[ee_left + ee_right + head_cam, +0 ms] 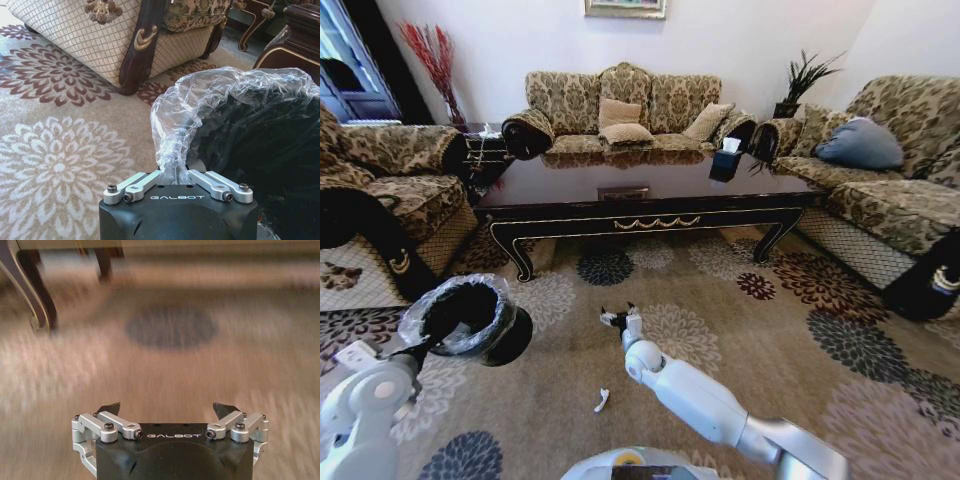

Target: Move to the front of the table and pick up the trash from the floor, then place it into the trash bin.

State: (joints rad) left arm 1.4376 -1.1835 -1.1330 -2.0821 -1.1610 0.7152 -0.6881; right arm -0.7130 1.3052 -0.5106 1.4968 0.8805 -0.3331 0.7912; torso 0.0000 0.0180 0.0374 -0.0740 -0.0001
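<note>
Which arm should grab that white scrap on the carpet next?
Right, probably. The right gripper is open, empty and hangs over the carpet near the white scrap. The left gripper is shut on the trash bin liner.

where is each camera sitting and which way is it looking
Head view: on the robot's head, looking forward and down at the table, bin and a white scrap; both arms show.
Left wrist view: on the left wrist, facing the bin; left claw shut on the liner.
Right wrist view: on the right wrist, facing carpet and table legs; right claw open.
Shared: head and left wrist views both show the bin; head and right wrist views both show the table.
</note>
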